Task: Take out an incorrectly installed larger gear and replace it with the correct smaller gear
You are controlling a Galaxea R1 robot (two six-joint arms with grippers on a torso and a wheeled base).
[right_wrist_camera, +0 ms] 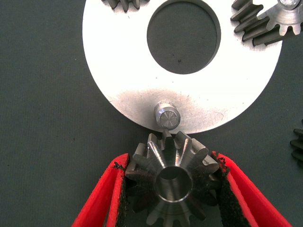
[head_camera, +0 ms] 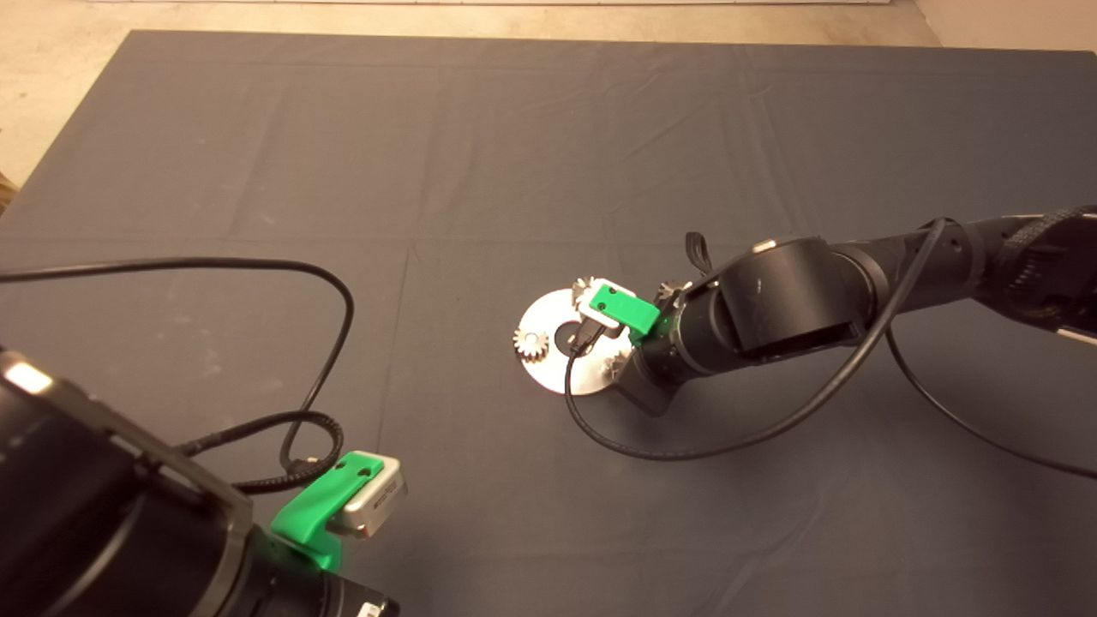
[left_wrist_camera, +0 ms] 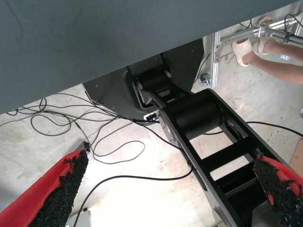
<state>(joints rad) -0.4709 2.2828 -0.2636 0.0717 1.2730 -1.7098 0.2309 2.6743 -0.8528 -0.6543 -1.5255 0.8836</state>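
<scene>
Steel gear clamped between the right gripper's red fingers, black pads pressing on opposite teeth. Judged to be the smaller gear: it looks the same size as the gears already on the plate. It hangs just off the rim of the round silvery plate, bore up, teeth close to the bare steel pin at the plate's edge; not yet on the pin.

Two other gears show at the plate's rim in the right wrist view, one seated on a pin, one mostly cut off. A dark toothed edge lies on the mat beside the plate, possibly the larger gear; too little shows to be sure.

In the head view the plate sits near the mat's middle, right arm over it. Left gripper is parked at the mat's near left corner, fingers spread wide, holding nothing; its view shows floor, cables and a person's feet.

Handling judgement: solid steel, rigid, dense for its size, smooth-faced and likely slippery. Grip across the teeth suits it; pads bite between them. Bore must line up squarely over the pin, as a tilt could jam it.
</scene>
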